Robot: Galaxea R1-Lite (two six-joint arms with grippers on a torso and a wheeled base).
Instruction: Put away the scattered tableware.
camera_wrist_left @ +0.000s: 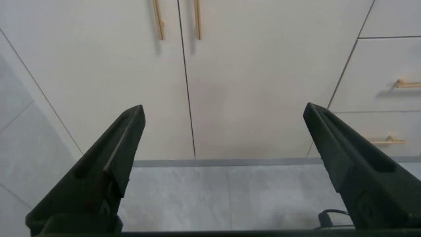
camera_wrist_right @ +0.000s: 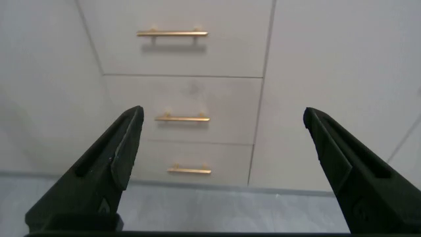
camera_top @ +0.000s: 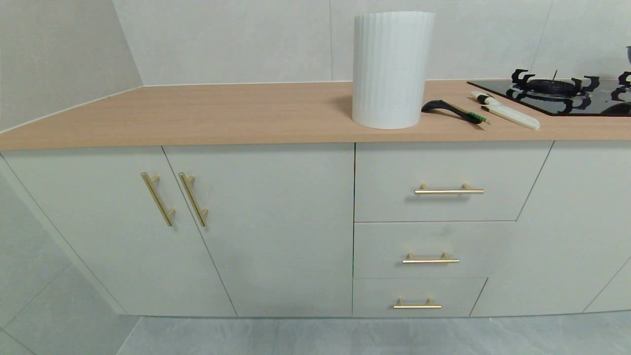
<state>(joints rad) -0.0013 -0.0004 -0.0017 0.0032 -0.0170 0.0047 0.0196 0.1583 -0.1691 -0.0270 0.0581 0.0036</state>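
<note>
A black ladle (camera_top: 449, 110) with a green-tipped handle lies on the wooden countertop (camera_top: 222, 113) just right of a tall white ribbed container (camera_top: 392, 69). A white knife (camera_top: 505, 111) lies beside the ladle, close to the stove. My left gripper (camera_wrist_left: 223, 115) is open and held low, facing the cabinet doors with nothing between its fingers. My right gripper (camera_wrist_right: 223, 115) is open too, facing the stack of drawers (camera_wrist_right: 181, 85), also empty.
A black gas stove (camera_top: 562, 91) occupies the counter's far right. Below the counter are two cabinet doors with gold handles (camera_top: 175, 197) and three drawers with gold handles (camera_top: 448, 190). The left half of the counter is bare wood. Grey tiled floor (camera_top: 315, 335) lies in front.
</note>
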